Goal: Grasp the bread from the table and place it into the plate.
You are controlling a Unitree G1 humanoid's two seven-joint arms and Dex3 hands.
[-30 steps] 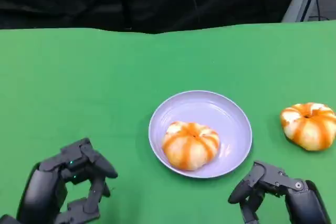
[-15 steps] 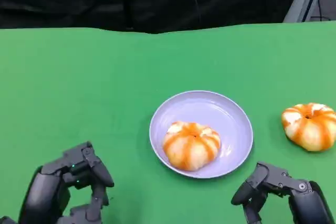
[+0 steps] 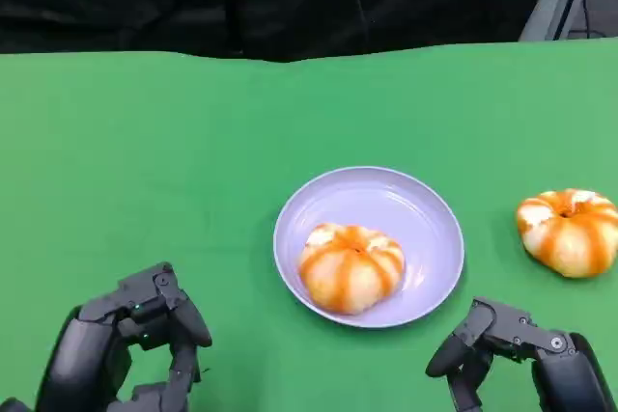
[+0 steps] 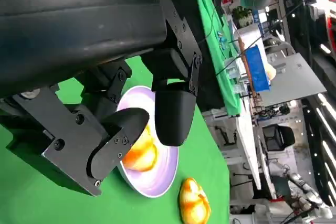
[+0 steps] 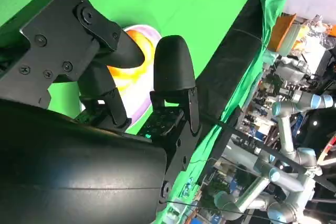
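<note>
You see one bread (image 3: 568,232) on the desk (image 3: 145,161) at 1 o'clock from your right hand (image 3: 517,354), well apart; both hands' fingers (image 3: 449,354) are nearly closed, the left hand (image 3: 121,344) too.

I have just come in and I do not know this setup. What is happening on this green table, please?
A humanoid robot is at the green table, moving bread into a plate. One bread already lies in the lavender plate. A second bread sits on the table to the plate's right, untouched. The left robot hand and the right robot hand are both low near the table's front edge, fingers nearly closed, holding nothing.
</note>
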